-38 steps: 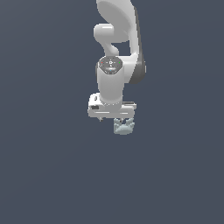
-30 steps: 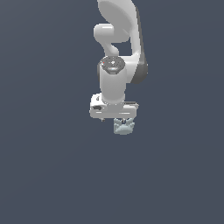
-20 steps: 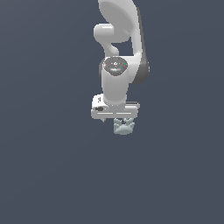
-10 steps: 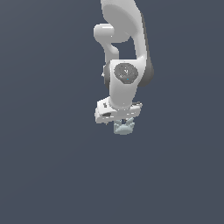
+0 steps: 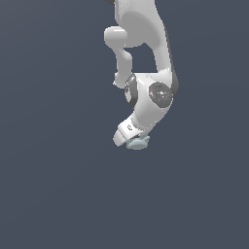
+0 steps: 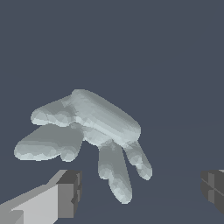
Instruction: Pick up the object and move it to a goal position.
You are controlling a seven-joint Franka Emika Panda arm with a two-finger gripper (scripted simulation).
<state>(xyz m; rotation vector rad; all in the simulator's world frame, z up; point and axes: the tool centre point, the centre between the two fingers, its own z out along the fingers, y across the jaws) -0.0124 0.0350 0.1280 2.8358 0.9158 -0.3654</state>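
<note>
The object [image 5: 138, 143] is a small pale blue-grey lumpy piece lying on the dark floor, partly hidden under the white hand in the exterior view. In the wrist view the object [image 6: 87, 127] shows several finger-like lobes spreading from a thicker bar. My gripper [image 5: 127, 137] hangs just above it, tilted and turned. In the wrist view the gripper [image 6: 142, 192] is open: one dark fingertip [image 6: 70, 192] and the other fingertip [image 6: 213, 187] stand far apart, and neither touches the object. One lobe reaches into the gap between them.
A plain dark blue-grey floor [image 5: 58, 194] fills both views. The white arm [image 5: 146, 44] rises from the hand to the top edge of the exterior view.
The wrist has rotated and tilted over the object, so the hand now shows end-on instead of broadside. The object has stayed where it was.
</note>
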